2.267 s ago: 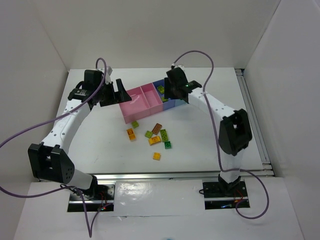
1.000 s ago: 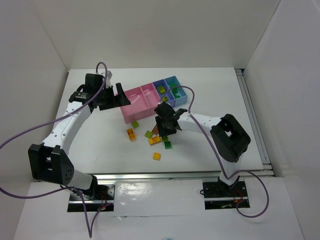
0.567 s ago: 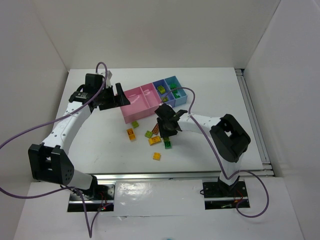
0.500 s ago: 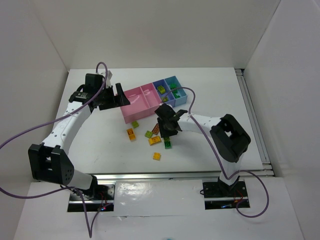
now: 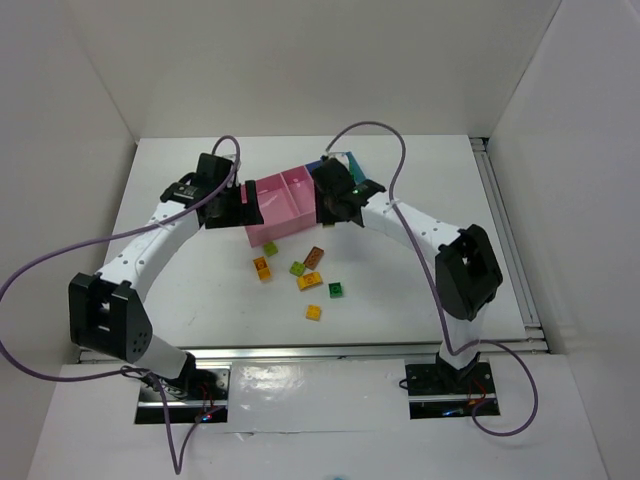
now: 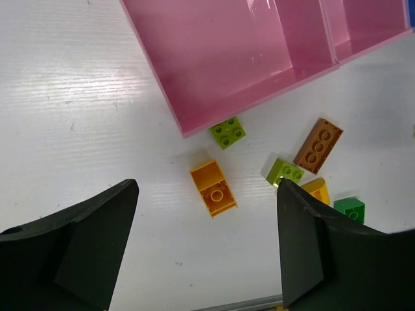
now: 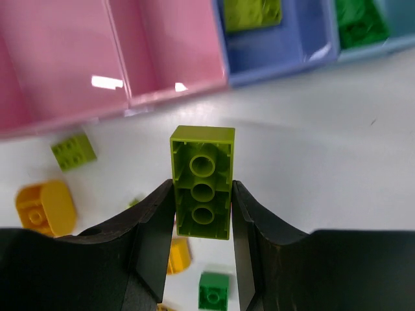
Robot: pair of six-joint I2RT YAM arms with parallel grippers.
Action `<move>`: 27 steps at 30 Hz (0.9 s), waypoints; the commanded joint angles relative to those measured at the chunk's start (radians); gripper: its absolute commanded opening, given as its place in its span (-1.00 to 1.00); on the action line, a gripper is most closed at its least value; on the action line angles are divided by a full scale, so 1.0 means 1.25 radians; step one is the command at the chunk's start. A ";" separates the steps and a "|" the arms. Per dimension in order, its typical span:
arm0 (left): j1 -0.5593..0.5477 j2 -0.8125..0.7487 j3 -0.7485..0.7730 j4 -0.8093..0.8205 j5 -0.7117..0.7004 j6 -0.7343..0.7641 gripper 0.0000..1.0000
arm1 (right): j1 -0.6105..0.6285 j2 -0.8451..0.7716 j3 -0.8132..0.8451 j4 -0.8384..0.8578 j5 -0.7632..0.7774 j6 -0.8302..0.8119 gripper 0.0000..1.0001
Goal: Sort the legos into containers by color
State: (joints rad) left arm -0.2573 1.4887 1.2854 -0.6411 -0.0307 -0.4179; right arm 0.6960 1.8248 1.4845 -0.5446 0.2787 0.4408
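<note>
Lime-green brick (image 7: 201,162), underside showing, clamped in the right gripper (image 7: 202,207) just short of the bins (image 7: 175,91); left gripper (image 6: 206,217) over loose bricks (image 6: 227,132), jaws spread wide.

Lime-green brick (image 7: 201,191); pink bins (image 6: 214,52); darker blue bin (image 7: 295,45); orange-yellow brick (image 6: 214,188); brown brick (image 6: 318,145); dark green brick (image 6: 350,209); white table (image 6: 78,97).
</note>
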 commanded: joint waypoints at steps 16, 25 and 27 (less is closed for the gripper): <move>0.005 0.047 0.028 -0.005 0.045 -0.022 0.81 | -0.120 0.270 0.319 0.090 0.032 -0.135 -0.09; 0.005 0.023 0.020 -0.005 0.061 -0.014 0.83 | -0.129 0.321 0.443 0.059 0.049 -0.115 0.46; 0.005 0.012 0.012 -0.005 0.052 -0.014 0.83 | -0.120 0.257 0.361 0.071 0.061 -0.106 0.42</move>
State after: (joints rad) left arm -0.2539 1.5505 1.2831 -0.6521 0.0326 -0.4469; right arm 0.5400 2.2353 1.9728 -0.4774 0.3161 0.2916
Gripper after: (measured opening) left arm 0.915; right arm 0.718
